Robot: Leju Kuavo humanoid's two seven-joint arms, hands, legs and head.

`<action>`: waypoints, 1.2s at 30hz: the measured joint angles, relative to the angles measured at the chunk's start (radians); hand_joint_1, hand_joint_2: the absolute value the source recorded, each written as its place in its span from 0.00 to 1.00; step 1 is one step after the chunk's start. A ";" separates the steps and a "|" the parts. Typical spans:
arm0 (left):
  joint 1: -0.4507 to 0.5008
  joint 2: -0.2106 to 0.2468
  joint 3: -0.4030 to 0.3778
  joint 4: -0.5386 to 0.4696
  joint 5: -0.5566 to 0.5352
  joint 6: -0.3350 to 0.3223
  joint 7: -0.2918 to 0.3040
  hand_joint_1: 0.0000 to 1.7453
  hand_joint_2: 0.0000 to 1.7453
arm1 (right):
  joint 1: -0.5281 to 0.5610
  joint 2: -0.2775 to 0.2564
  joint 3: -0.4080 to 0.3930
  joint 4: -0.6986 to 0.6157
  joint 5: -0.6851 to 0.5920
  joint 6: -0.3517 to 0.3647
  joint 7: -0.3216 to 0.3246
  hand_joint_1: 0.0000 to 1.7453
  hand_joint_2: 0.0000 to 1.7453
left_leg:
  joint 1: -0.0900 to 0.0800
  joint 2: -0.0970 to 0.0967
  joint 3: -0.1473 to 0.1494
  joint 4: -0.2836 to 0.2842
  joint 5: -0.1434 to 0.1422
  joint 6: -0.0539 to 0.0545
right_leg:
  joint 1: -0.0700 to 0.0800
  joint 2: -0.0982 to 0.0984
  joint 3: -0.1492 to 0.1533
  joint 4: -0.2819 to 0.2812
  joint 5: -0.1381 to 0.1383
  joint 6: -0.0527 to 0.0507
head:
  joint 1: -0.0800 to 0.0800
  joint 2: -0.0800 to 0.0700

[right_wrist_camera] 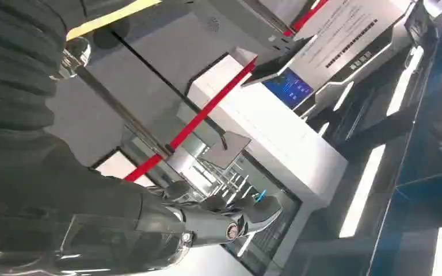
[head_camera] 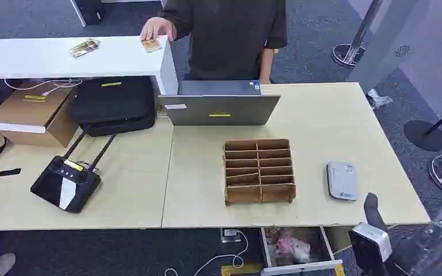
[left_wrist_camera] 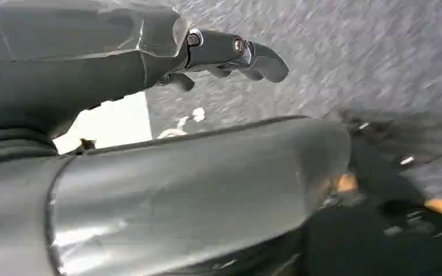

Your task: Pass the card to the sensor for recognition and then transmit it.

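Note:
A grey card sensor [head_camera: 342,180] lies flat on the light wooden table [head_camera: 334,123], right of a brown wooden slotted rack [head_camera: 259,171]. A person's hand [head_camera: 156,27] rests on a small tan card [head_camera: 150,45] on the white counter at the back. My right hand [head_camera: 373,214] rises at the table's front right corner, just below the sensor; in the right wrist view its fingers [right_wrist_camera: 230,221] are spread and hold nothing. In the left wrist view, my left hand [left_wrist_camera: 230,54] hangs over grey carpet, fingers apart and empty.
A grey laptop [head_camera: 218,104] stands behind the rack, with the person behind it. A black bag [head_camera: 114,103], a cardboard box [head_camera: 33,113] and a black remote controller [head_camera: 66,183] occupy the table's left. Below the front edge, a drawer [head_camera: 296,247] is open.

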 joint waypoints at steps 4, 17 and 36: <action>0.001 -0.007 0.000 0.000 0.003 -0.010 0.004 0.00 0.00 | -0.002 0.000 0.000 0.005 -0.002 0.000 -0.006 0.00 1.00 | 0.000 0.000 0.000 0.000 0.000 0.000 | 0.000 0.000 0.000 0.000 0.000 0.000 | 0.000 0.000; 0.000 -0.009 0.000 0.000 -0.019 -0.028 -0.014 0.00 0.00 | -0.017 -0.007 -0.017 -0.006 0.139 0.001 0.101 0.00 1.00 | 0.000 0.000 0.000 -0.001 0.000 0.000 | 0.000 0.000 0.000 0.000 0.000 0.000 | 0.000 0.000; -0.021 -0.003 -0.012 0.000 -0.063 -0.063 -0.028 0.00 0.00 | -1.251 -0.260 0.223 1.158 0.671 0.493 0.510 0.00 1.00 | 0.001 0.000 -0.004 -0.001 0.014 -0.003 | 0.000 0.000 -0.007 0.003 0.012 -0.003 | 0.000 0.000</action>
